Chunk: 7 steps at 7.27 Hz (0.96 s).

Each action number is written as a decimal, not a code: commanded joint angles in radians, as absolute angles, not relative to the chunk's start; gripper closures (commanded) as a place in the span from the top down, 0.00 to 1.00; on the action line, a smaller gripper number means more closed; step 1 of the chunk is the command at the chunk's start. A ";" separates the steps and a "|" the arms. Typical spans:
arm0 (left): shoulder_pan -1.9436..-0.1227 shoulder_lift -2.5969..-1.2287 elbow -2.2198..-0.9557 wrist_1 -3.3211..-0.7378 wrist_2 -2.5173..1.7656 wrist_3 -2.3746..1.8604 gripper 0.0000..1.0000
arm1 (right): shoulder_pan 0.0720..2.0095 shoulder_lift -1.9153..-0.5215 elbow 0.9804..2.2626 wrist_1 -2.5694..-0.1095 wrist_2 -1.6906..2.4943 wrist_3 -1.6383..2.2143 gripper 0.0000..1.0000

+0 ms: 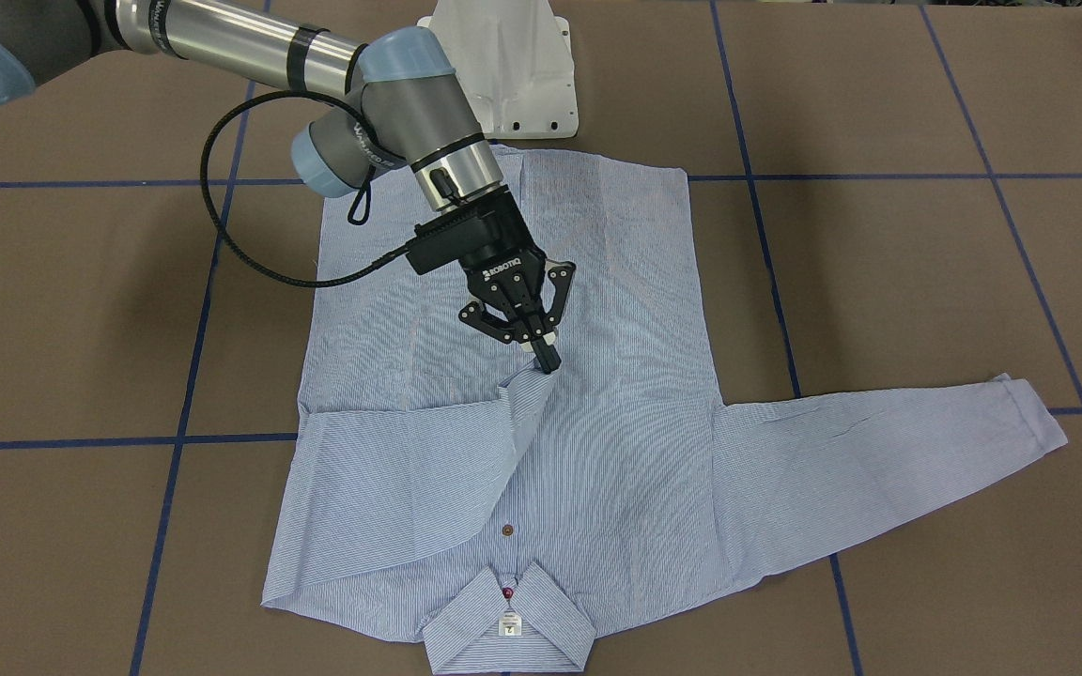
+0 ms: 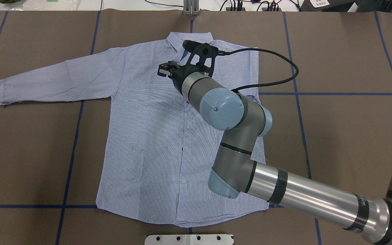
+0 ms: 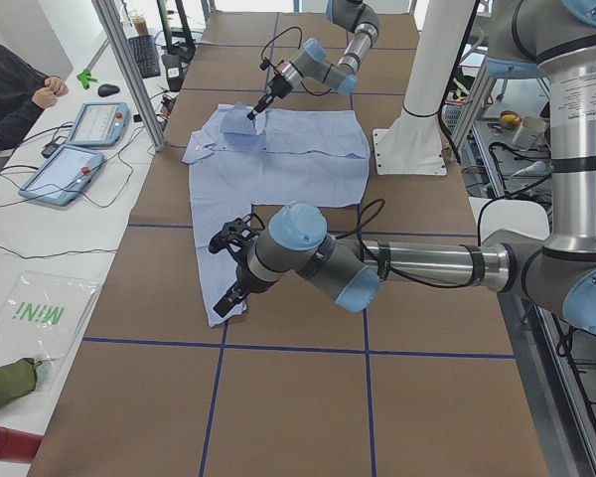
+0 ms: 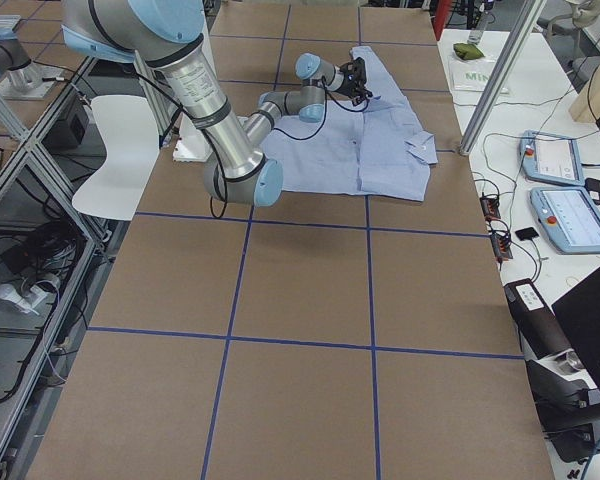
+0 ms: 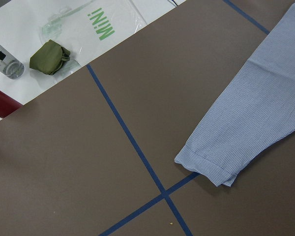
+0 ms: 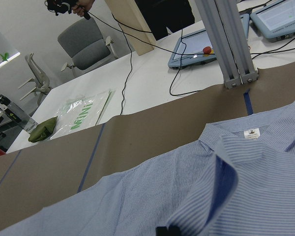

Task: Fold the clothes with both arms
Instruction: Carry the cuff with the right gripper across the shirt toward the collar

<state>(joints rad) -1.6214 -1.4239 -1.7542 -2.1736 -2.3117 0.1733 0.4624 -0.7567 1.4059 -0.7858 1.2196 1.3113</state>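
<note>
The light blue striped shirt (image 1: 597, 451) lies flat, front up, with its collar (image 1: 510, 624) away from the robot. My right gripper (image 1: 546, 360) is shut on the cuff of one sleeve and holds it just above the shirt's middle, so that sleeve lies folded across the chest. In the right wrist view its fingertips (image 6: 168, 230) pinch raised cloth, with the neck label (image 6: 251, 132) beyond. The other sleeve (image 1: 888, 451) lies stretched out sideways. My left gripper (image 3: 228, 298) hovers near that sleeve's cuff (image 5: 206, 169); I cannot tell whether it is open or shut.
The white pedestal base (image 1: 503, 66) stands by the shirt's hem. Blue tape lines cross the brown table. An aluminium post (image 6: 231, 44) stands at the far edge. Beyond it are control tablets (image 3: 89, 124), a green pouch (image 5: 49, 56) and a person (image 3: 10, 89).
</note>
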 commanded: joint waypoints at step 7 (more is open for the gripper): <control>-1.621 -1.425 -1.750 -2.172 -2.310 0.172 1.00 | 0.436 -0.378 1.142 -1.337 1.224 1.322 0.12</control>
